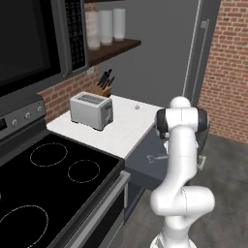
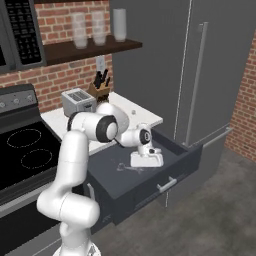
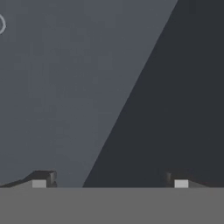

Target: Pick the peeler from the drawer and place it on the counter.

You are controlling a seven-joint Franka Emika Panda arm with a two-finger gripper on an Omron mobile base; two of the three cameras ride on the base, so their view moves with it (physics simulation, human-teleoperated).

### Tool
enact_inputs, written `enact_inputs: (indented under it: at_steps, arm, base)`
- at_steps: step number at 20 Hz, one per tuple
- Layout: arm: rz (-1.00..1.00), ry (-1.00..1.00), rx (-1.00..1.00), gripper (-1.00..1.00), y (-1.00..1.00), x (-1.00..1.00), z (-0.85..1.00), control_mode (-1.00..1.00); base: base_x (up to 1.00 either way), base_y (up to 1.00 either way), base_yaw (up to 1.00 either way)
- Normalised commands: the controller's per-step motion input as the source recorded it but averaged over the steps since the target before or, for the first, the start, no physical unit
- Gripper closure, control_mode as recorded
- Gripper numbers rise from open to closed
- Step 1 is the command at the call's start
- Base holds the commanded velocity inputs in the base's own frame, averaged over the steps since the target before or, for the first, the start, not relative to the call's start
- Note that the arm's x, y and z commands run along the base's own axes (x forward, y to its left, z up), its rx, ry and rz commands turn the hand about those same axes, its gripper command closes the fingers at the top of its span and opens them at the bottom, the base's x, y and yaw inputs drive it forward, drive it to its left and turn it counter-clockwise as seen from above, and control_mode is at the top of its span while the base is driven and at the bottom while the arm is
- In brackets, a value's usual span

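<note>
I have the drawer point(image 2: 150, 172) pulled right out from under the counter point(image 2: 135, 116), which is why its whole dark floor is exposed to me from above. The peeler point(image 2: 129, 168) lies flat on that floor, toward the counter side of the drawer, its thin silver shape pale against the slate grey. In the left base view I can make out the same peeler point(image 1: 156, 158) in the drawer point(image 1: 145, 167), just beside the arm's white upper link.

The gripper point(image 2: 148, 165) hangs low inside the drawer, pointing down at the floor, just beside the peeler and on the side nearer the drawer's front panel. I judge it is not yet over the tool. In the hand view the gripper point(image 3: 109, 181) has its two tips spread wide apart with nothing between them, so it carries nothing. That view looks straight at the drawer point(image 3: 78, 87) floor, with a darker slanted band across it that I take for shadow or the drawer's wall; I cannot tell which. A faint curved line at the upper left edge may be the peeler's loop head, but it is too slight to be sure.

The wide spread suits a thin flat thing lying down, as I read it. On the counter point(image 1: 121, 128) the toaster point(image 1: 92, 111) and knife block point(image 1: 100, 87) sit toward the back, leaving bare slab near the drawer for setting the peeler down.
</note>
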Motion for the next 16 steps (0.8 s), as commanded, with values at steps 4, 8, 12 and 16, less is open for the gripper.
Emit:
enact_inputs:
  at_steps: [4, 8, 12, 16]
  arm:
    - [0.0, -0.08, 0.22, -1.0, -0.77, -0.5, 0.06, -1.0]
    - [0.0, -0.13, 0.26, -1.0, 0.34, 0.15, 0.0, -1.0]
    - [-0.01, -0.11, 0.26, -1.0, 0.77, 0.57, -0.05, -1.0]
    - [-0.21, -0.02, 0.1, -1.0, 0.51, 0.62, -0.28, -1.0]
  base:
    - [0.0, 0.0, 0.0]
    - [0.0, 0.0, 0.0]
    - [0.0, 0.0, 0.0]
    - [0.0, 0.0, 0.0]
